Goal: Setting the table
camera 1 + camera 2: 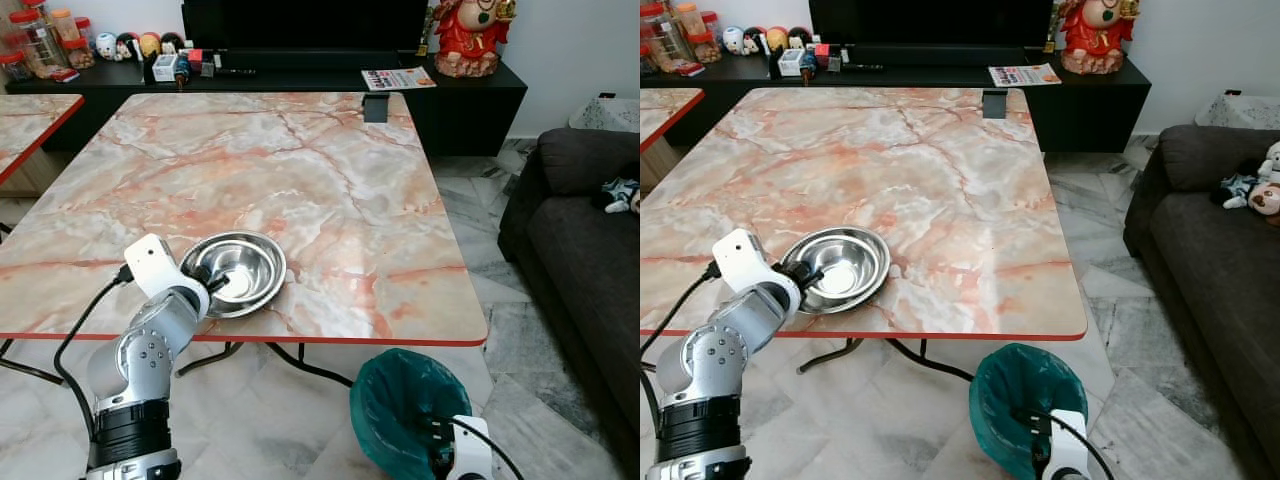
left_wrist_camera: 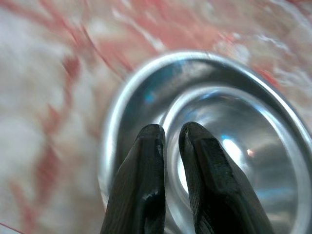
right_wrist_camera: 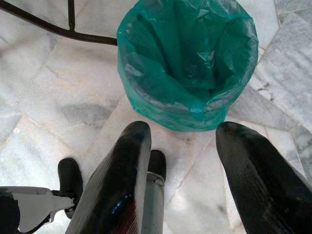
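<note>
A shiny steel bowl (image 1: 245, 262) sits upright on the marble-patterned table (image 1: 300, 160), close to its red front edge on the left. My left gripper (image 1: 216, 286) reaches over the bowl's near rim. Its two black fingers (image 2: 146, 161) lie close together, with only a slit between them, and their tips hang over the bowl's inside (image 2: 243, 146). The left wrist view is blurred. My right gripper (image 3: 185, 131) hangs low beside the table with its fingers wide apart and nothing between them.
A bin lined with a green bag (image 1: 405, 400) stands on the marble floor just past the table's front right corner, under my right arm. A dark sofa (image 1: 590, 250) is to the right. A black console (image 1: 470, 95) with jars and a figurine runs behind the table.
</note>
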You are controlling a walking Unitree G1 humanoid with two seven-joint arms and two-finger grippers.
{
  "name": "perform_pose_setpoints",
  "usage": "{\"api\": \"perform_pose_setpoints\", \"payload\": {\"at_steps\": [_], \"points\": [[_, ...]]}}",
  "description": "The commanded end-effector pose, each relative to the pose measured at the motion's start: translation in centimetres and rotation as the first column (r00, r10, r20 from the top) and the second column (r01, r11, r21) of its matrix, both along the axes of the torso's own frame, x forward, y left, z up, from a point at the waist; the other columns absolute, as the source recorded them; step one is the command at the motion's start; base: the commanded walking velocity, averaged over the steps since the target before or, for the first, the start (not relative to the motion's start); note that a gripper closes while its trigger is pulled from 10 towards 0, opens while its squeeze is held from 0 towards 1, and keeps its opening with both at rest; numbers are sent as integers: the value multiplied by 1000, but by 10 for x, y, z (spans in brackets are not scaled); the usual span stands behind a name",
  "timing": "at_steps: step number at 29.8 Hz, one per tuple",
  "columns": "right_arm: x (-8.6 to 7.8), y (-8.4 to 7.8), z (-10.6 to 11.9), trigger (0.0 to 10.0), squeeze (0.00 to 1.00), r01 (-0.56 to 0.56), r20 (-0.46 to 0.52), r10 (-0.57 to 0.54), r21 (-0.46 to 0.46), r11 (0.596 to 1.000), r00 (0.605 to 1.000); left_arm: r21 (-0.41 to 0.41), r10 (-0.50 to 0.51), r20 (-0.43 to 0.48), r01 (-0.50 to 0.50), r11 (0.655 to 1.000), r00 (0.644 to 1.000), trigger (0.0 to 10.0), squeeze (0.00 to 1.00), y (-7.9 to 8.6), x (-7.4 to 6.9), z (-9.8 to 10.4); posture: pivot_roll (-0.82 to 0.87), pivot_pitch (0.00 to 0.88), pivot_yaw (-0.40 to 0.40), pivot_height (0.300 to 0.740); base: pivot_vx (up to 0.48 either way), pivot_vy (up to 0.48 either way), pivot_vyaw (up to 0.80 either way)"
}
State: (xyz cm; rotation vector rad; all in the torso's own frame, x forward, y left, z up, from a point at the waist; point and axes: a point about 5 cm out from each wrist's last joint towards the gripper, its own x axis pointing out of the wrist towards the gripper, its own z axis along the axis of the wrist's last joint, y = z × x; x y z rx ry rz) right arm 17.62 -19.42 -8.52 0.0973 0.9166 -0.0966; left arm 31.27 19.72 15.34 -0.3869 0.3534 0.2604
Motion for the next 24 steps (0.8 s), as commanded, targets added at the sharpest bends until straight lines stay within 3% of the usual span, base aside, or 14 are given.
{"api": "perform_pose_setpoints", "payload": {"at_steps": [1,10,15,16,17,18,19,23,24], "points": [[3,1,1,10000,0,-1,9,1,1,1000,1000,132,-17,36,12,991,999,10000,0,1,1,12,65,37,4,740,0,0,0],[3,2,1,10000,0,-1,9,1,4,1000,1000,251,-7,86,-15,968,996,10000,0,6,2,21,66,33,4,740,0,0,0],[4,3,1,10000,0,0,13,0,6,1000,1000,346,-17,335,-107,932,942,10000,0,15,1,43,65,33,6,740,0,0,0],[4,3,1,10000,0,0,13,0,6,1000,1000,346,-17,335,-107,932,942,10000,0,15,1,43,65,33,6,740,0,0,0],[4,3,2,10000,0,2,16,-2,7,1000,1000,392,-12,360,-140,909,933,10000,0,19,-1,45,65,33,6,740,0,0,0],[4,3,2,10000,0,4,21,-4,9,1000,1000,471,-12,395,-191,861,919,10000,0,26,-5,45,65,32,7,740,0,0,0],[4,3,2,10000,0,5,23,-5,9,1000,1000,499,-15,405,-207,841,914,10000,0,29,-7,45,65,32,7,740,0,0,0],[6,3,3,10000,0,11,37,-11,13,1000,999,529,159,390,-362,767,907,10000,0,63,-21,32,59,31,12,740,0,0,0],[7,2,4,10000,0,17,45,-17,16,1000,999,581,262,364,-438,686,894,10000,0,90,-34,24,58,31,14,740,0,0,0]]}}
